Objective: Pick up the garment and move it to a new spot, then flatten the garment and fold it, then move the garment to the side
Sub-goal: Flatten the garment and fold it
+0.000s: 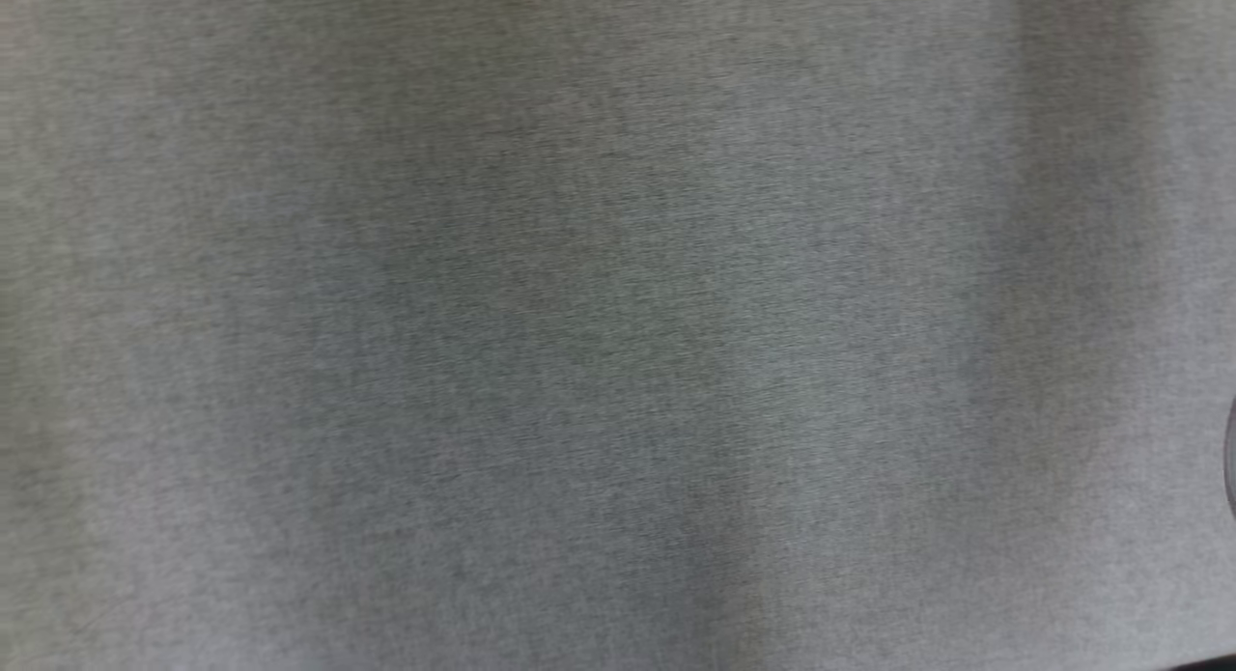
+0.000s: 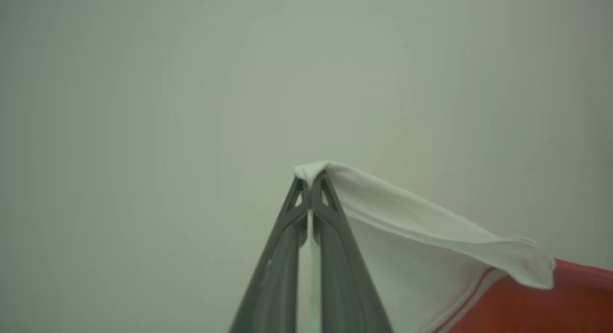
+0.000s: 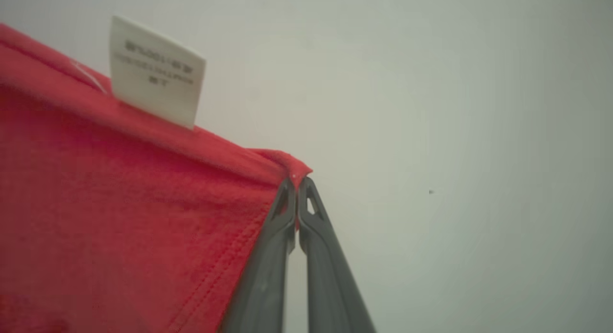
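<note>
The garment is red with a white part. In the left wrist view my left gripper point(image 2: 310, 180) is shut on a white corner of the garment point(image 2: 421, 227), which slopes down to the right into red cloth point(image 2: 550, 304). My right gripper point(image 3: 298, 182), seen in the right wrist view, is shut on a hemmed edge of the red garment point(image 3: 119, 203). The cloth stretches away to the left from the fingertips. A white care label point(image 3: 155, 72) stands up from that edge.
A grey, finely flecked surface point(image 1: 618, 323) lies blurred across the head view; a dark curved edge point(image 1: 1230, 459) shows at its right border. A plain pale background point(image 2: 143, 108) lies behind both grippers in the wrist views.
</note>
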